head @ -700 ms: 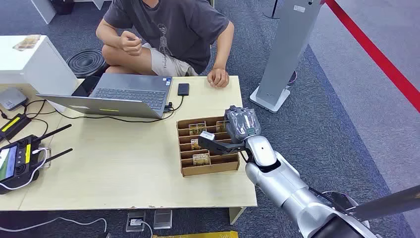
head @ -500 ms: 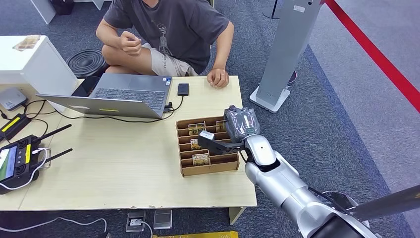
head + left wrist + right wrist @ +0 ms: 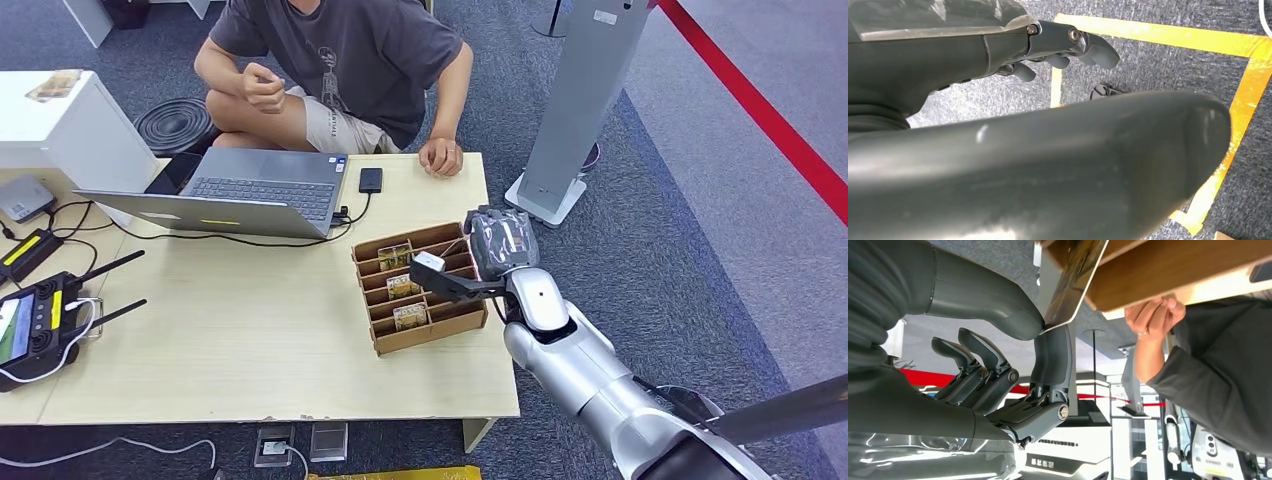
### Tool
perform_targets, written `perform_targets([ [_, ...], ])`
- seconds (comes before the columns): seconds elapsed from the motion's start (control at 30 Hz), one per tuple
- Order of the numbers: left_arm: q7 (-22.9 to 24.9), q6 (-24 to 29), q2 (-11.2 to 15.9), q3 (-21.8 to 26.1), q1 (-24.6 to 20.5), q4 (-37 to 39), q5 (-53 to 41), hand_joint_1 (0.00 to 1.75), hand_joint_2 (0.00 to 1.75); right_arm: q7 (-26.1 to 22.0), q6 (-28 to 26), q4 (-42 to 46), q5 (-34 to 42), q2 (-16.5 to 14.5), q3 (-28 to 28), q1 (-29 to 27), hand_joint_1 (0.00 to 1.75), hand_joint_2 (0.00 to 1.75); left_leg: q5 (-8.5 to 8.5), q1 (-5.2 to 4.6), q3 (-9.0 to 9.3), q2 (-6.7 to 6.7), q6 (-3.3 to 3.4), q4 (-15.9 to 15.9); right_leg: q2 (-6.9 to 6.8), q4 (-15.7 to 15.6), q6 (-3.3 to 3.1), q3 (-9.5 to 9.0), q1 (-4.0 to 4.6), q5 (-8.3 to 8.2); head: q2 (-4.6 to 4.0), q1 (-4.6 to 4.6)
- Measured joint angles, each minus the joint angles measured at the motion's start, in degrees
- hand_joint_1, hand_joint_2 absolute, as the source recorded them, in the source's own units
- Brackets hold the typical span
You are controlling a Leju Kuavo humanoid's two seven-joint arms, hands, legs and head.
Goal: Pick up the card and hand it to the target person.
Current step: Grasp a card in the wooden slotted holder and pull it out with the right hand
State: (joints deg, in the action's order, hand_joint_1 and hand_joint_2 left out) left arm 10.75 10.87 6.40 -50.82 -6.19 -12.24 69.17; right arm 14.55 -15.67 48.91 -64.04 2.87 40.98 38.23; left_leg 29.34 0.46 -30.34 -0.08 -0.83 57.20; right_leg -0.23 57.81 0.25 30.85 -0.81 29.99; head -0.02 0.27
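A brown cardboard card box (image 3: 440, 326) with several slots lies on the wooden table (image 3: 230, 340) and holds a few upright cards (image 3: 410, 316). My right hand (image 3: 478, 262) reaches into the box's far right end. In the right wrist view, thumb and one finger (image 3: 1053, 352) pinch the edge of a card (image 3: 1075, 277) that still stands against the box (image 3: 1168, 265). The target person (image 3: 345, 55) sits behind the table, one hand (image 3: 440, 158) resting on its far edge. My left hand (image 3: 1068, 42) hangs over the floor, holding nothing, fingers apart.
An open laptop (image 3: 250, 190) and a dark phone (image 3: 370, 180) lie behind the box. A remote controller (image 3: 35, 320) and cables sit at the table's left. A grey pillar stand (image 3: 575, 100) rises to the right, past it a red barrier belt (image 3: 760, 110).
My right hand has shifted a little to the right and away from me. The card box has swung with it, its right end now farther from me.
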Motion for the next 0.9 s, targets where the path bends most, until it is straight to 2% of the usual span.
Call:
perform_targets([
  [0.4, -0.18, 0.25, -0.02, 0.0, 0.0, 0.0, 0.42, 0.0, 0.0, -0.5, -1.15, 2.33, -0.44, 0.68, -0.69, 0.06, 1.75, 1.75, 0.0, 0.0, -0.01, 0.0, 0.0, 0.0, 0.0, 0.0, 0.0, 0.0, 0.0, 0.0, 0.0, -0.01],
  [0.9, -0.3, 0.65, -0.02, 0.13, 0.01, 0.0, 0.93, 0.0, 0.0, 1.46, -1.97, 9.53, -0.9, 1.72, -2.73, 0.17, 1.75, 1.75, 0.0, 0.0, -0.02, 0.0, 0.0, 0.0, 0.0, 0.0, 0.0, 0.01, 0.0, 0.0, 0.0, -0.02],
])
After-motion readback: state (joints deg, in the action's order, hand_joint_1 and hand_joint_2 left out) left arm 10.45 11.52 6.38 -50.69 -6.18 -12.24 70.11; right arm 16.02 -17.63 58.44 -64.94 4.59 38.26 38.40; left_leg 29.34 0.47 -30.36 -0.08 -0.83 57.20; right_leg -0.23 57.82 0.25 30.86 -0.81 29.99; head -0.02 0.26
